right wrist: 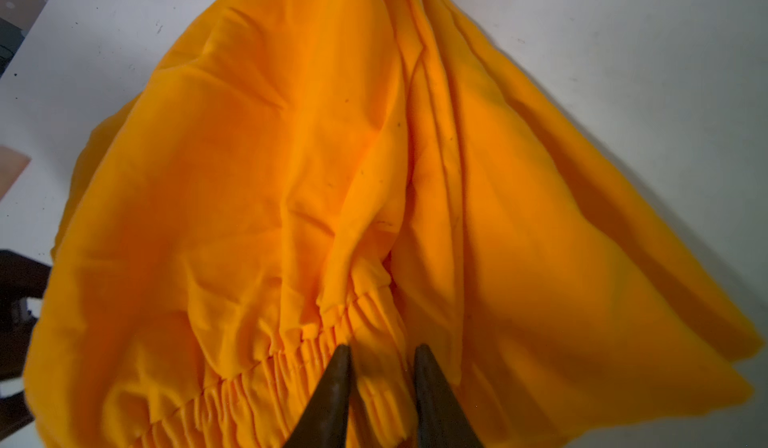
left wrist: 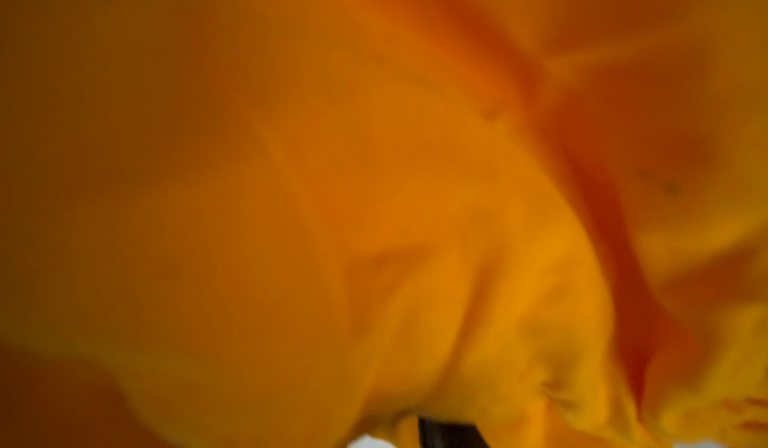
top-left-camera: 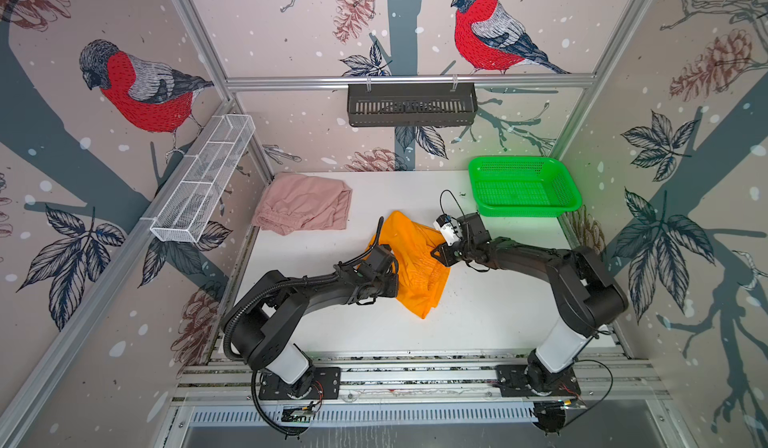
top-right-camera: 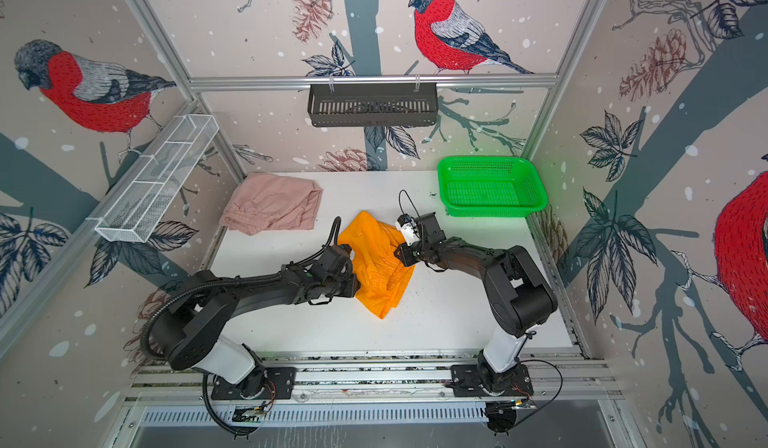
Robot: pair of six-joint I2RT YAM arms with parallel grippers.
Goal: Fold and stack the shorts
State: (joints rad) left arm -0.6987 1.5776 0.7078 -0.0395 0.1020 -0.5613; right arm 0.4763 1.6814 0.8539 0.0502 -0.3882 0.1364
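In both top views the bright orange cloth shorts [top-left-camera: 415, 267] [top-right-camera: 376, 267] lie bunched on the white tabletop [top-left-camera: 478, 313], directly between the two tools. The right gripper [top-left-camera: 436, 253] [top-right-camera: 401, 254] meets their edge on its own side. The left gripper [top-left-camera: 392, 285] pushes into the opposite edge, its tips hidden by wrist and cloth. The pale dusty pink cloth shorts [top-left-camera: 303, 206] [top-right-camera: 272, 206] rest folded and flat, well apart from both grippers, out beyond the left one. The green plastic mesh basket [top-left-camera: 573, 200] sits beyond the right one.

In the left wrist view, blurred orange cloth [left wrist: 457, 258] fills nearly everything, pressed close to the lens. Whether that tool is wide, narrow or holding cannot be told.

In the right wrist view, the right gripper [right wrist: 382, 354] stands narrow, its dark fingers [right wrist: 336, 383] open at the gathered elastic waistband of the orange shorts [right wrist: 332, 154]. Cloth fans out from the tips in long loose pleats.

This fabric looks thin, light and limp. It should drape and slide rather than hold a crease, so one pinch will likely only drag it into a heap. The waistband is the thickest, least slippery part. Gripping it at two spread points, one per tool, seems best for laying the pair flat.
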